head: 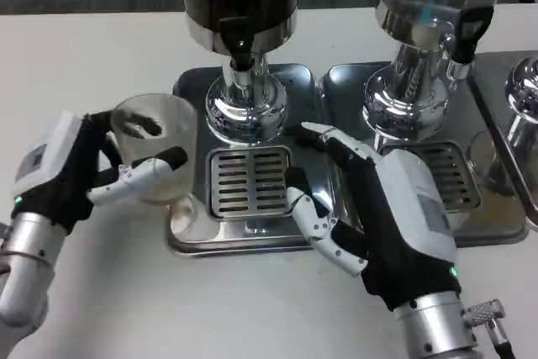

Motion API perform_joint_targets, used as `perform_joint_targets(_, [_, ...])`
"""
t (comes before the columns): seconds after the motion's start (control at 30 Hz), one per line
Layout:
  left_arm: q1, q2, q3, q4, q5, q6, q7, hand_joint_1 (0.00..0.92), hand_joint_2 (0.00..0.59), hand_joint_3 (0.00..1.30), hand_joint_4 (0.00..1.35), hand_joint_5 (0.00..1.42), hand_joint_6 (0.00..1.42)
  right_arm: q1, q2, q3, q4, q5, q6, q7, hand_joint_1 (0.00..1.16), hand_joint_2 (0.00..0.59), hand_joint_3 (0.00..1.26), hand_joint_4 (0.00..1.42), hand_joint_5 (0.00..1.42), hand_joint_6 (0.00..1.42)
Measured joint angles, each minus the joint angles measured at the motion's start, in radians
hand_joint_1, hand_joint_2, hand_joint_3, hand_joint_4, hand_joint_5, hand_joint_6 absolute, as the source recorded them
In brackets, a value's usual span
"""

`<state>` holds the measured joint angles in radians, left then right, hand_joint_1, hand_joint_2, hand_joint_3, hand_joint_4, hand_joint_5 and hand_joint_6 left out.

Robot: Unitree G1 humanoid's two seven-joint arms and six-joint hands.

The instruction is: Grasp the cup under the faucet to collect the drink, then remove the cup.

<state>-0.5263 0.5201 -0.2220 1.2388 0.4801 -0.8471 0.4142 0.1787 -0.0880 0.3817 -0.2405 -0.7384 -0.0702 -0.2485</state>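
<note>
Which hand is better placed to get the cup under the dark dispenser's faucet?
The left hand: it already grips the clear cup, just left of the faucet. The right hand holds nothing, hovering above the tray.

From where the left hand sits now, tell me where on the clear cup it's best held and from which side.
Probably mid-wall of the clear cup, from its left, as the left hand wraps it now. The cup stands upright with round, plain sides and no handle, and the dispenser base crowds its right.
</note>
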Motion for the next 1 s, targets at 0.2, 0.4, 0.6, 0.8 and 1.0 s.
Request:
perform_joint_targets(0.2, [-0.035,-0.05,-0.032,0.009,0.01,0.039,-0.033,0.178,0.273,0.61,0.67,0.97,1.36,0.025,0.002,-0.002,-0.018,0.0,0.0,-0.014,0.36,0.437,0.34,0.33,0.31,0.31])
perform_joint_targets(0.4, [-0.064,-0.087,-0.054,0.013,0.024,0.077,-0.059,0.162,0.27,0.61,0.66,0.95,1.33,0.039,0.01,-0.001,-0.044,0.0,0.0,-0.023,0.36,0.437,0.34,0.33,0.31,0.31])
perform_joint_targets(0.6, [-0.09,-0.1,-0.074,0.014,0.032,0.091,-0.082,0.148,0.256,0.57,0.6,0.87,1.21,0.047,0.022,-0.001,-0.045,-0.001,0.0,-0.024,0.36,0.437,0.34,0.33,0.31,0.31])
perform_joint_targets(0.8, [-0.111,-0.102,-0.097,0.014,0.041,0.097,-0.113,0.064,0.179,0.39,0.36,0.5,0.62,0.056,0.035,-0.002,-0.046,-0.001,0.0,-0.027,0.36,0.443,0.34,0.33,0.31,0.31])
perform_joint_targets(1.0, [-0.124,-0.097,-0.113,0.014,0.044,0.104,-0.141,0.011,0.125,0.35,0.27,0.39,0.44,0.062,0.038,-0.002,-0.046,-0.002,0.001,-0.027,0.36,0.446,0.35,0.33,0.31,0.32])
